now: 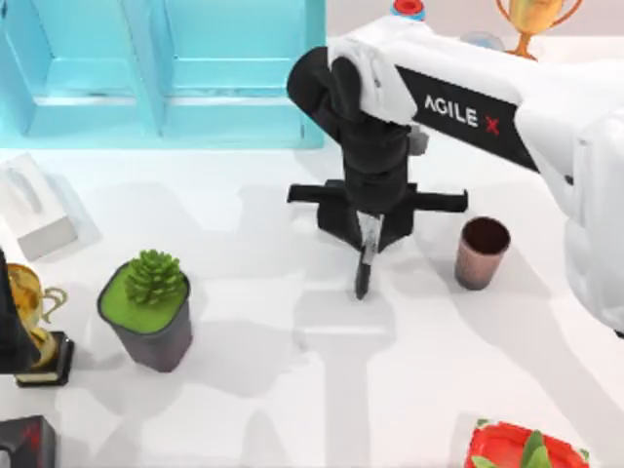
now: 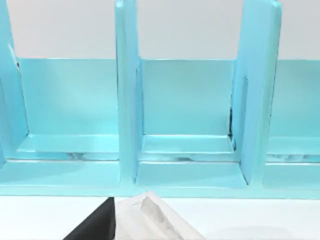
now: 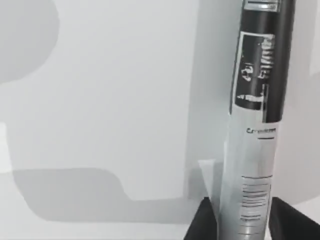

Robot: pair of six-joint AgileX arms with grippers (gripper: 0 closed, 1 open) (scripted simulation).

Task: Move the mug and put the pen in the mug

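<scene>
My right gripper (image 1: 369,232) hangs over the middle of the table, shut on the pen (image 1: 365,265). The pen is a slim black marker with a grey labelled barrel and points down, held above the white tabletop. In the right wrist view the pen (image 3: 257,125) runs out from between the two dark fingers (image 3: 202,226). The mug (image 1: 482,252), a small copper-brown cup with a dark inside, stands upright to the right of the pen, apart from it. My left arm (image 1: 8,312) is parked at the table's left edge.
A cyan shelf (image 1: 166,78) spans the back left. A dark pot with a green plant (image 1: 146,307) stands front left, near a gold trophy (image 1: 34,322) and a white box (image 1: 34,210). Another trophy (image 1: 531,19) stands back right, and a red object (image 1: 522,448) lies front right.
</scene>
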